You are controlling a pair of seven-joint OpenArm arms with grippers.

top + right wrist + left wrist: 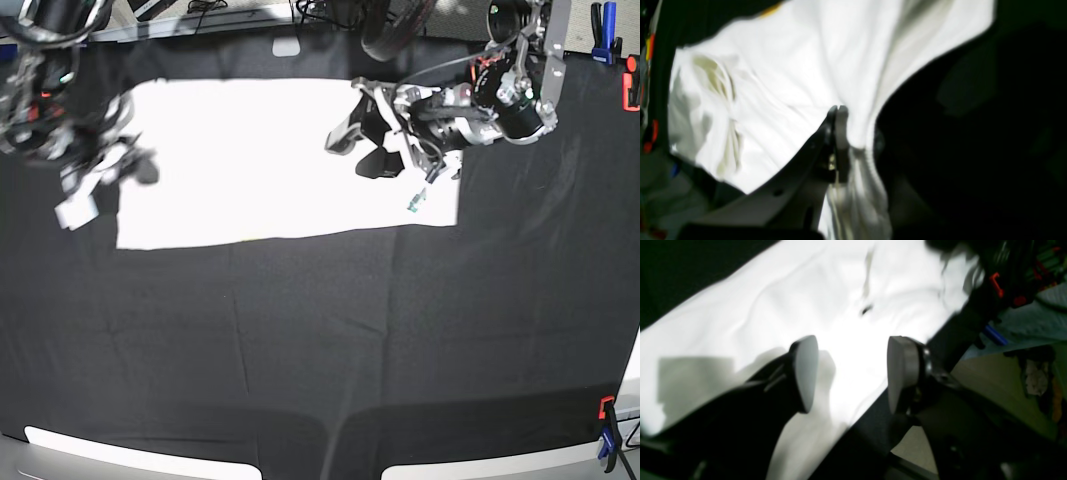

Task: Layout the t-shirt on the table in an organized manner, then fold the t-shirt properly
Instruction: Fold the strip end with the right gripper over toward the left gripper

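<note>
The t-shirt (250,165) lies plain white side up on the far half of the table (320,340), spread as a wide rectangle. The right gripper (839,111) is clamped on a bunched fold at the shirt's edge, cloth puckering around its closed jaws. The left gripper (851,373) hovers over the shirt's opposite end, jaws apart, holding nothing.

No readable text, labels, numbers anywhere; t-shirt (250,160) shows plain white side.
</note>
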